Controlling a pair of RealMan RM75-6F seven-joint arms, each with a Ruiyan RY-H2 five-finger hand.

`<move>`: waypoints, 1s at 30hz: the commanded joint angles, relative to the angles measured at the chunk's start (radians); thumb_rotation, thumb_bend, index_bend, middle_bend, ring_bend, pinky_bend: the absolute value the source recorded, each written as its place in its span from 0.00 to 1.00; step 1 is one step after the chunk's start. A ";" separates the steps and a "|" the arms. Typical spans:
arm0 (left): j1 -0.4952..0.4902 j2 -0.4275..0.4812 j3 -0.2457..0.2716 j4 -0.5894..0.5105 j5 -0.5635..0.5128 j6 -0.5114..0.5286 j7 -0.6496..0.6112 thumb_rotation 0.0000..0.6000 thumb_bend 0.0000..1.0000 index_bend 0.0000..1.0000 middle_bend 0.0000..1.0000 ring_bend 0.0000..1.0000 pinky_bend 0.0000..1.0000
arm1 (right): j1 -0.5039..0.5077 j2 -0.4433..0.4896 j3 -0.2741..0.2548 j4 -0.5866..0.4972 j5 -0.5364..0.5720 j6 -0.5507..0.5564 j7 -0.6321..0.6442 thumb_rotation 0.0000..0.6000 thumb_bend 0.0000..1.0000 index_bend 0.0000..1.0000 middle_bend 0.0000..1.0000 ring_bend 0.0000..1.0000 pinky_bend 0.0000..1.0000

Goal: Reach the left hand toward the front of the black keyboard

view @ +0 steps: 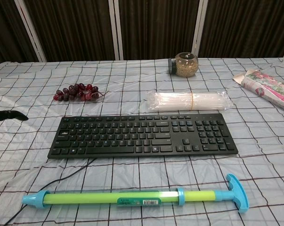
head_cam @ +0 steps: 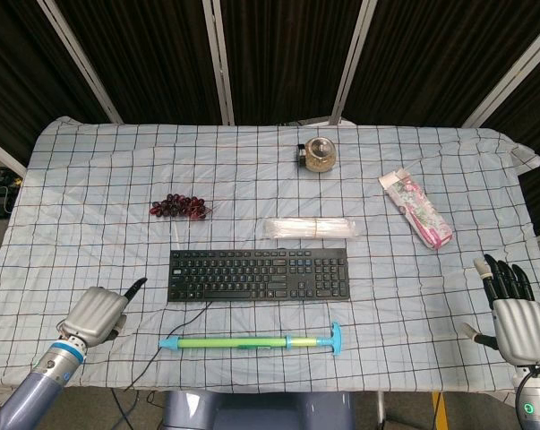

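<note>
Left hand (head_cam: pixel 94 313), fingers curled with one pointing out, should slide in low toward the keyboard (head_cam: pixel 259 275), clearing the pump (head_cam: pixel 252 341).

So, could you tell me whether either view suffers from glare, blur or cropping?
Head view: even light, sharp, left hand and right hand whole. Chest view: mild glare on the plastic bag; only a dark fingertip enters at the left edge.

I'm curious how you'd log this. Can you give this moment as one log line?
left hand: fingers curled, one pointing, left of keyboard, no contact | right hand: open, idle | pump: untouched
</note>
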State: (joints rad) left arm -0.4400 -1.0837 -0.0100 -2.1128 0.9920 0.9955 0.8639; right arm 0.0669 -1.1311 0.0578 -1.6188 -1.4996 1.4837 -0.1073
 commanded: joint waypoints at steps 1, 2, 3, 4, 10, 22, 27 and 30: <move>-0.108 -0.042 -0.005 -0.045 -0.197 -0.025 0.104 1.00 0.54 0.00 0.88 0.74 0.50 | 0.000 0.000 -0.001 -0.001 0.001 -0.002 0.002 1.00 0.07 0.02 0.00 0.00 0.00; -0.126 -0.049 -0.008 -0.050 -0.233 -0.020 0.120 1.00 0.54 0.00 0.88 0.74 0.50 | 0.001 0.001 -0.001 -0.001 0.000 -0.002 0.003 1.00 0.07 0.02 0.00 0.00 0.00; -0.152 -0.060 -0.011 -0.055 -0.280 -0.010 0.140 1.00 0.54 0.00 0.88 0.74 0.50 | 0.001 0.001 0.000 -0.001 0.000 -0.003 0.004 1.00 0.07 0.02 0.00 0.00 0.00; -0.168 -0.068 -0.012 -0.057 -0.307 -0.003 0.154 1.00 0.54 0.00 0.88 0.74 0.50 | 0.001 0.001 0.000 -0.001 0.000 -0.003 0.005 1.00 0.07 0.02 0.00 0.00 0.00; -0.282 -0.142 -0.013 -0.050 -0.493 0.041 0.230 1.00 0.54 0.00 0.88 0.74 0.50 | 0.002 0.003 0.000 -0.002 0.001 -0.006 0.012 1.00 0.07 0.02 0.00 0.00 0.00; -0.422 -0.266 -0.005 -0.002 -0.673 0.137 0.258 1.00 0.54 0.00 0.88 0.74 0.50 | 0.003 0.005 0.001 -0.005 0.007 -0.011 0.026 1.00 0.07 0.02 0.00 0.00 0.00; -0.451 -0.284 0.002 0.009 -0.689 0.161 0.249 1.00 0.54 0.00 0.88 0.74 0.50 | 0.003 0.007 0.001 -0.008 0.009 -0.013 0.030 1.00 0.07 0.02 0.00 0.00 0.00; -0.465 -0.289 0.007 0.012 -0.703 0.168 0.240 1.00 0.54 0.00 0.88 0.74 0.50 | 0.003 0.007 0.001 -0.009 0.010 -0.013 0.031 1.00 0.07 0.02 0.00 0.00 0.00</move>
State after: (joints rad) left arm -0.9027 -1.3710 -0.0051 -2.1020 0.2918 1.1613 1.1064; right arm 0.0695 -1.1244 0.0585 -1.6279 -1.4898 1.4703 -0.0766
